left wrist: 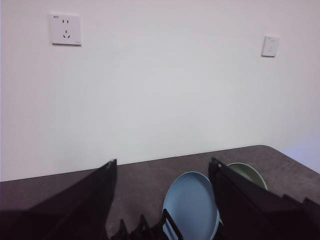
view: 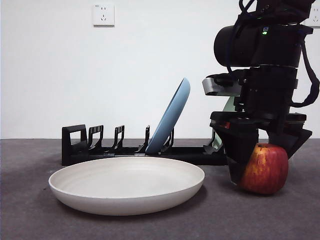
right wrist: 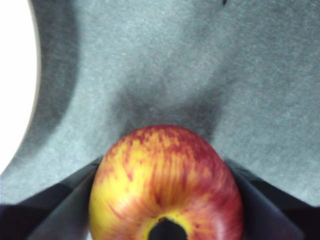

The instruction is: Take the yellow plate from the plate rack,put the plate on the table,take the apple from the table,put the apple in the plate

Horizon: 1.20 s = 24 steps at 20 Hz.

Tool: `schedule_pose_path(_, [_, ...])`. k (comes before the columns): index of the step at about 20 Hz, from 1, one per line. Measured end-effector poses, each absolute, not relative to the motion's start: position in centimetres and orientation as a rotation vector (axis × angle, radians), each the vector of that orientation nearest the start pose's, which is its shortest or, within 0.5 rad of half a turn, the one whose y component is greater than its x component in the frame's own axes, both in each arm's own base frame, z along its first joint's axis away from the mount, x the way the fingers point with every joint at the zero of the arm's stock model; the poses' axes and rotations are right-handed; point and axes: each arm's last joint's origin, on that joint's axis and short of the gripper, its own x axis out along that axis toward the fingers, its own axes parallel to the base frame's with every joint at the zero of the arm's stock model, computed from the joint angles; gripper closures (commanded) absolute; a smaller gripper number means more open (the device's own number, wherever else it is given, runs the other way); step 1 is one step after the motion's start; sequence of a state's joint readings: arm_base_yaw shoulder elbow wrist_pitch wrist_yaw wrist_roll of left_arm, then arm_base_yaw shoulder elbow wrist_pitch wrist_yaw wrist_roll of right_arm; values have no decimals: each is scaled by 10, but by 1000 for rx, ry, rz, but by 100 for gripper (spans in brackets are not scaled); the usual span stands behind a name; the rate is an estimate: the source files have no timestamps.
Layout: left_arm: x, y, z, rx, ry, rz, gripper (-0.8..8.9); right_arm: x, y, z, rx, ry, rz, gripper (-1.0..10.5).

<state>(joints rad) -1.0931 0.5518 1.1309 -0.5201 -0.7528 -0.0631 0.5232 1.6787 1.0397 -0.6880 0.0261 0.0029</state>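
Front view: found the yellow plate [view: 126, 184] lying flat on the table [view: 30, 215], just in front of the plate rack [view: 100, 150], open side up and ready to receive fruit. Noted a light blue plate [view: 172, 117] leaning in a rack slot, and a sliver of a sage green plate [view: 229, 106] behind the arm. Observed the right gripper [view: 260, 165] lowered from above onto the apple [view: 265, 169], which rested on the table to the right of the yellow plate, apart from it. Saw one jaw against the apple's left flank and the other down its far right side. Judged the plate-placing half complete and the apple pickup in hand.

Left wrist view: recorded the left gripper [left wrist: 162, 210] raised high, looking out over the rack toward the wall, jaws part open with nothing between them. Noted the blue plate [left wrist: 192, 205] and green plate [left wrist: 247, 172] beyond. Judged this arm parked clear so as not to obstruct the other.

Right wrist view: found the apple [right wrist: 165, 185] filling the space between the jaws, stem dimple toward the camera, each jaw close along a flank. Could not confirm whether closed firmly or merely straddling; apple appeared seated on the table [right wrist: 200, 65]. Noted the yellow plate's rim [right wrist: 17, 85] at the frame edge, near but not touching
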Motion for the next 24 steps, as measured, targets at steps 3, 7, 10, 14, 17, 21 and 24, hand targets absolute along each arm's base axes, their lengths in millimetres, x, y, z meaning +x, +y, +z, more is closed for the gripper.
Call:
schedule_pose_path(3, [43,-41,431,-107,-23,-340,498,264,151,174,-360,1289,419,958])
schedule_pose_path(7, [43,-41,431,-106,-22,-340,498,264,151,175,-360,1286,420,958])
schedule_pose_path(10, [43,-41,431,-105,-21,-341,498,264,154,193,-334,1252,452,958])
schedule_pose_path(14, [43,-41,429,-84,-6,-340,498,273,180,240,-261,1095,572,959])
schedule_pose_path(17, [44,-41,428,-75,1,-340,498,269,205,262,-260,988,643,959])
schedule_pose_path(21, [44,-41,427,-68,6,-340,498,256,241,275,-278,883,758,959])
schedule_pose_path(24, [44,-41,427,-67,7,-340,498,252,265,250,-328,944,796,959])
